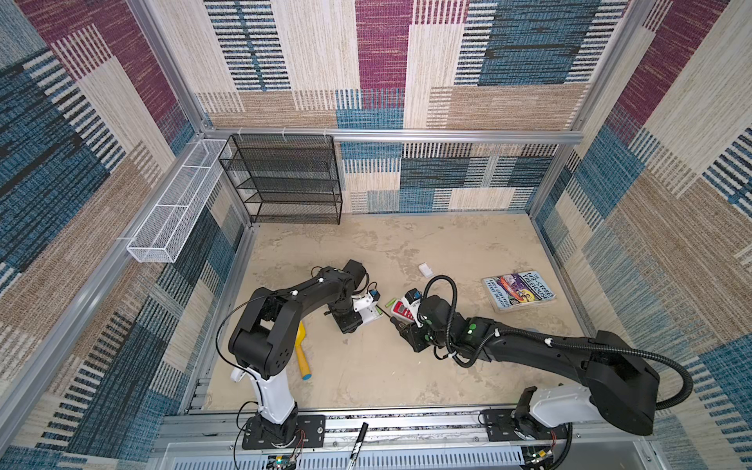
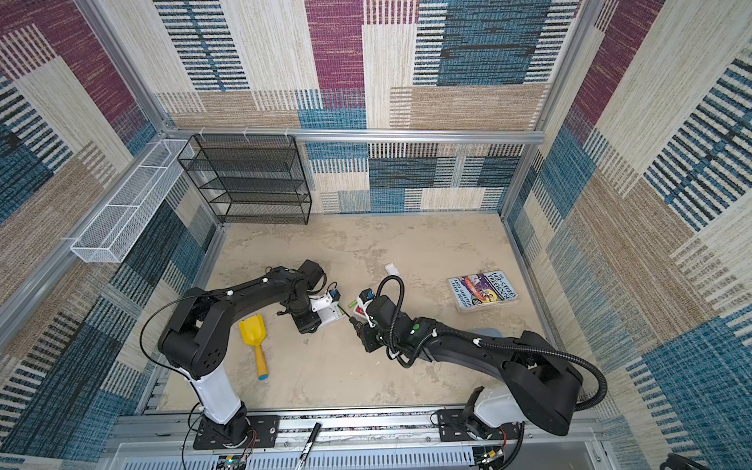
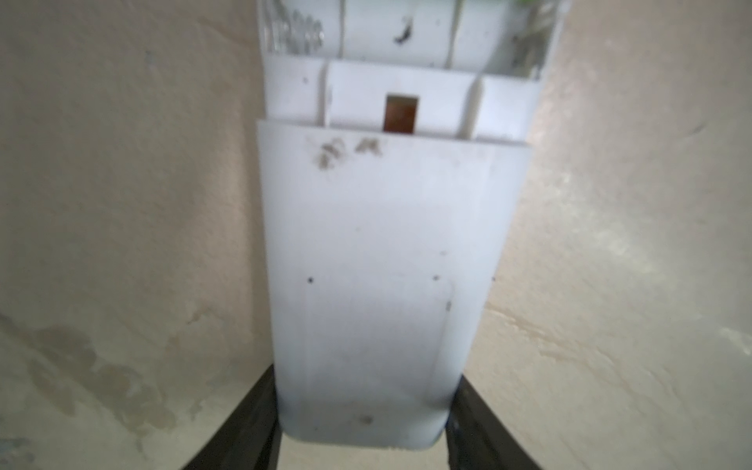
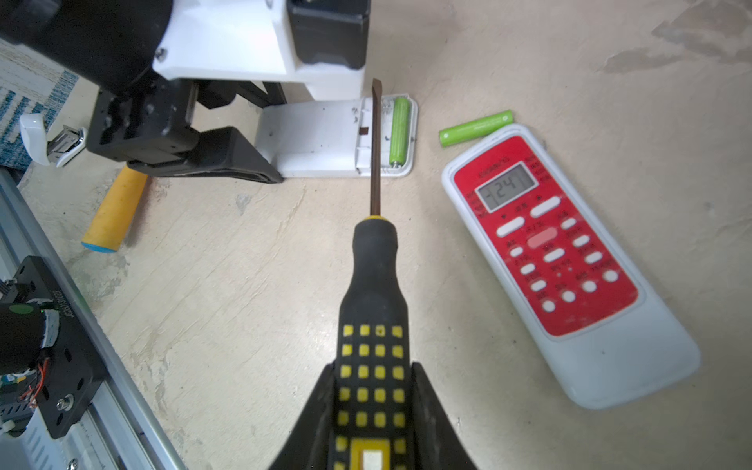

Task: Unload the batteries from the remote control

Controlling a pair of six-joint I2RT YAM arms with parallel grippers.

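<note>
We found the left pincer (image 3: 364, 382) closing on the sides of the white remote (image 4: 317, 138), which lay face down on the tabletop (image 4: 244, 305). The right pincer (image 4: 374, 368) clamped the screwdriver (image 4: 374, 276), its blade above the open bay beside one green battery (image 4: 398, 130). A second green battery (image 4: 476, 128) lay beside the red remote (image 4: 561, 260).

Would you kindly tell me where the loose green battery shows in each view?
Top view: battery at centre, by the red remote.
Top view: battery, same spot.
Left wrist: not in it.
Right wrist: battery upper right of centre, beside the red remote.
Shared landmark: the white remote, in all four.
</note>
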